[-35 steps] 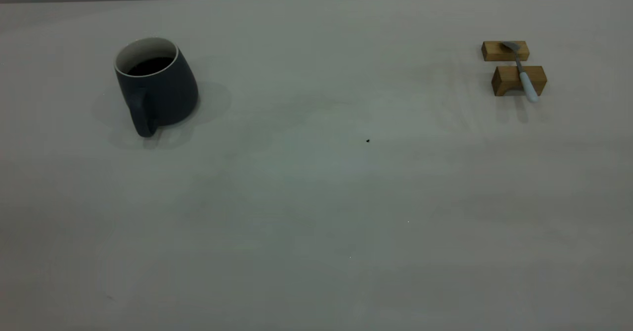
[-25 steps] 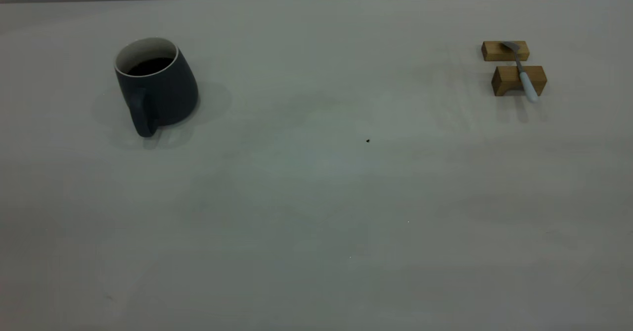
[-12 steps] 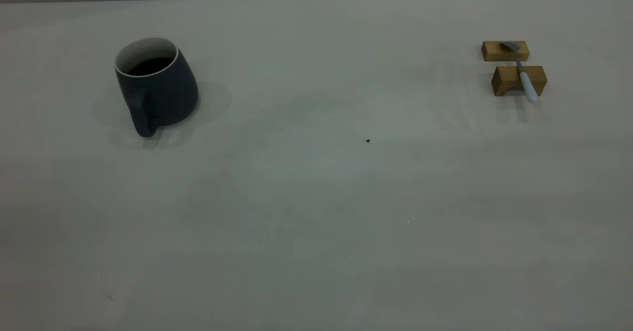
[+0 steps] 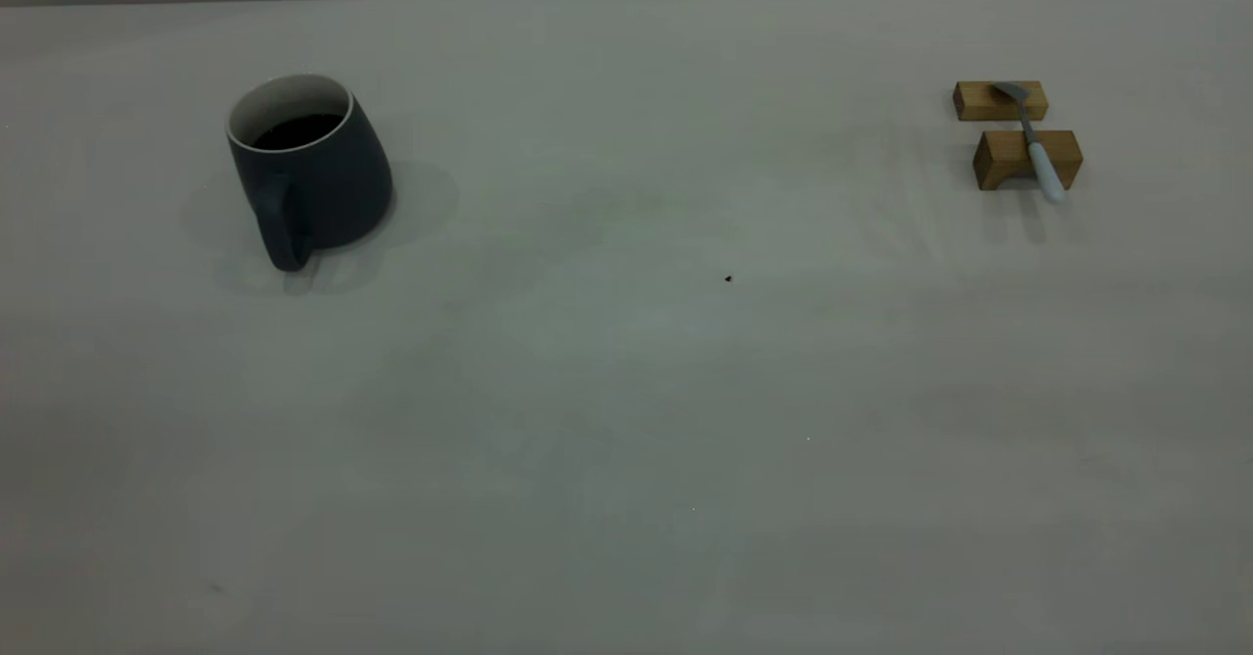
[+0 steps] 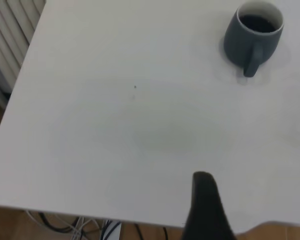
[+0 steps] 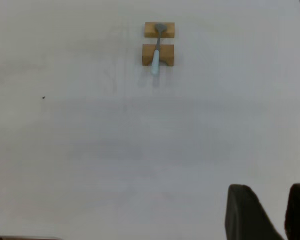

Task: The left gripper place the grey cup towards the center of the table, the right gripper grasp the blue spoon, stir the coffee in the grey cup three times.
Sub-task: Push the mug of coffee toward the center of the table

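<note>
The grey cup (image 4: 309, 173) stands upright at the table's (image 4: 626, 391) far left, its handle facing the front, with dark coffee (image 4: 299, 130) inside. It also shows in the left wrist view, the grey cup (image 5: 253, 36) far ahead of my left gripper (image 5: 206, 210), which hangs over the table's near edge. The blue spoon (image 4: 1035, 146) lies across two wooden blocks (image 4: 1026, 159) at the far right. My right gripper (image 6: 272, 200) is well back from the blue spoon (image 6: 156, 52), open with nothing between its fingers. Neither arm shows in the exterior view.
A tiny dark speck (image 4: 727, 279) marks the table near its middle. In the left wrist view the table's edge (image 5: 90, 212) has cables and floor below it, and a radiator (image 5: 10, 30) stands off to one side.
</note>
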You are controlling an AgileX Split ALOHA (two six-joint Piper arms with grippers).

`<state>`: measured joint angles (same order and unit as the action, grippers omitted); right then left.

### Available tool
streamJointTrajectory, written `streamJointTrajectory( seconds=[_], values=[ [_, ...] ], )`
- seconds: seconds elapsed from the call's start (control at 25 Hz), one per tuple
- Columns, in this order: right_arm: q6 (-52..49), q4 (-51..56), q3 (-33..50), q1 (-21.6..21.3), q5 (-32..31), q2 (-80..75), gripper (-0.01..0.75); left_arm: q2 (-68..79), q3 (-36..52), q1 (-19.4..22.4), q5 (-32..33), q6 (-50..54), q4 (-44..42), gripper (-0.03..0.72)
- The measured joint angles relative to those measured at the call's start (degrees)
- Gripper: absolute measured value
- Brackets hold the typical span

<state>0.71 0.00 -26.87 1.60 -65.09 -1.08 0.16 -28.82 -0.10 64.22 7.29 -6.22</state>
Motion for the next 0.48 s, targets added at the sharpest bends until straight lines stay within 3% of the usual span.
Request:
streamJointTrajectory(
  seconds=[0.24, 0.48],
  values=[
    [0.00, 0.00, 0.00, 0.00, 0.00, 0.00, 0.237, 14.60, -3.18, 0.00, -3.40, 0.23, 0.19, 0.587],
    [-0.05, 0.00, 0.00, 0.00, 0.00, 0.00, 0.237, 35.10, -3.18, 0.00, -15.74, 2.03, 0.19, 0.587]
  ],
)
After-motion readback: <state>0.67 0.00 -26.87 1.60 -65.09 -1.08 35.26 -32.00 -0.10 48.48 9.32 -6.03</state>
